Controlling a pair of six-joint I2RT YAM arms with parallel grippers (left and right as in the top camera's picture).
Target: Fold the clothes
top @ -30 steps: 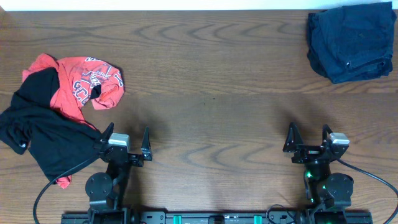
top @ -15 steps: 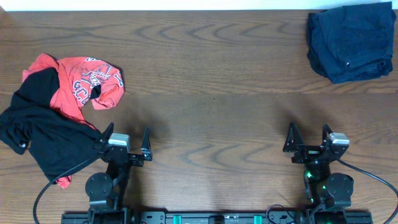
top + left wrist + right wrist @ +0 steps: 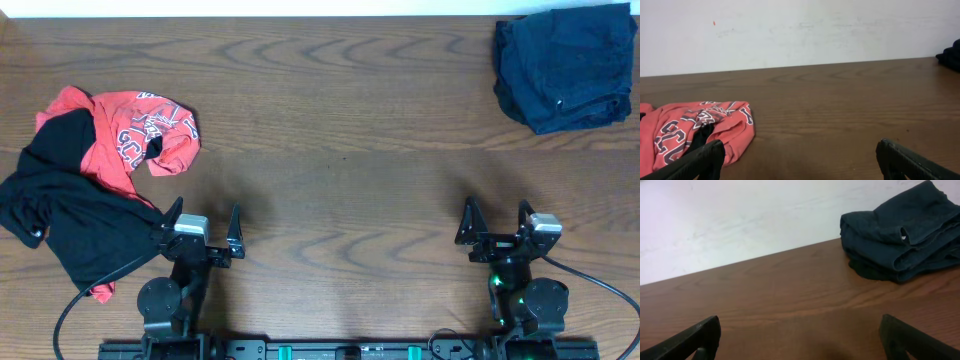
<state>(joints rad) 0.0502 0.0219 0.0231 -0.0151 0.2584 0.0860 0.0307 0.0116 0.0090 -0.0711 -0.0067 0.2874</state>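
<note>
Wooden table (image 3: 340, 150): red shirt (image 3: 140, 135) and black garment (image 3: 80, 215) lie crumpled at left (touching), navy pile (image 3: 565, 65) far right. Left gripper (image 3: 208, 212) and right gripper (image 3: 496, 210) gape wide, empty.

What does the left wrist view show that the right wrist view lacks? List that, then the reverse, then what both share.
Only left wrist: the crumpled red shirt with lettering at lower left, and the open left claw. Only right wrist: the stacked folds of the navy pile, and the open right claw. Both: the brown table, the white wall behind it, and the navy pile, a mere sliver at the left wrist view's right edge.
</note>
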